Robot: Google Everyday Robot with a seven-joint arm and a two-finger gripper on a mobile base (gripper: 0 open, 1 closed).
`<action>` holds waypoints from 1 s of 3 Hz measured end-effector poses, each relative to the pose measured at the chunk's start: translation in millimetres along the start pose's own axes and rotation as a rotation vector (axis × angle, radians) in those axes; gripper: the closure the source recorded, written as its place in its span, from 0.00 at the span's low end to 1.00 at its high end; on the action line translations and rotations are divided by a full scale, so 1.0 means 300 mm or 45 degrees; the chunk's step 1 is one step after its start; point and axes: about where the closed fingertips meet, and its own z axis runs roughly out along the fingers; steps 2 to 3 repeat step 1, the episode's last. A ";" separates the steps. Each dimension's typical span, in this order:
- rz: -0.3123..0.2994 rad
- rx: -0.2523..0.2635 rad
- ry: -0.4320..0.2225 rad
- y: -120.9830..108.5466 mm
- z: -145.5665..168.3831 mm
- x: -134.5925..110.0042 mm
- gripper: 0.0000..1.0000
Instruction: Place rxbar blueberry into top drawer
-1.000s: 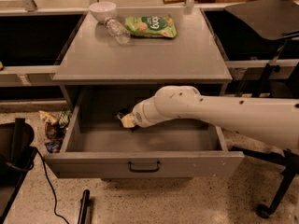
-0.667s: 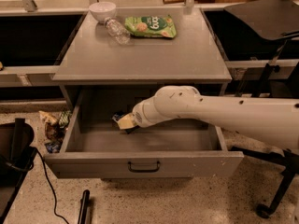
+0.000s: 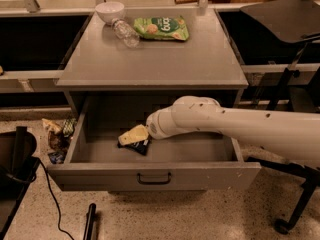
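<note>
The top drawer [image 3: 100, 172] is pulled open under the grey cabinet top, with its dark bar handle [image 3: 154, 178] at the middle of the front. My gripper [image 3: 128, 138] reaches in from the right on a white arm and sits low over the drawer floor, left of centre. It is open over the rxbar blueberry [image 3: 139, 146], a dark navy bar that shows just beneath the pale fingers, at or very near the drawer floor.
On the cabinet top [image 3: 150, 59] lie a green snack bag [image 3: 161, 28], a clear plastic bottle [image 3: 125, 32] on its side and a white bowl [image 3: 110, 11]. Crumpled wrappers [image 3: 57, 139] lie on the floor left of the drawer. A dark chair [image 3: 287, 14] stands at the right.
My gripper has barely moved inside the drawer but has opened fully, letting go of the bar, which now lies on the drawer floor.
</note>
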 end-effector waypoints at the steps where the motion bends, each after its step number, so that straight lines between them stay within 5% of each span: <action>1: 0.100 -0.106 -0.096 0.017 0.013 0.077 0.00; 3: 0.100 -0.106 -0.096 0.017 0.013 0.077 0.00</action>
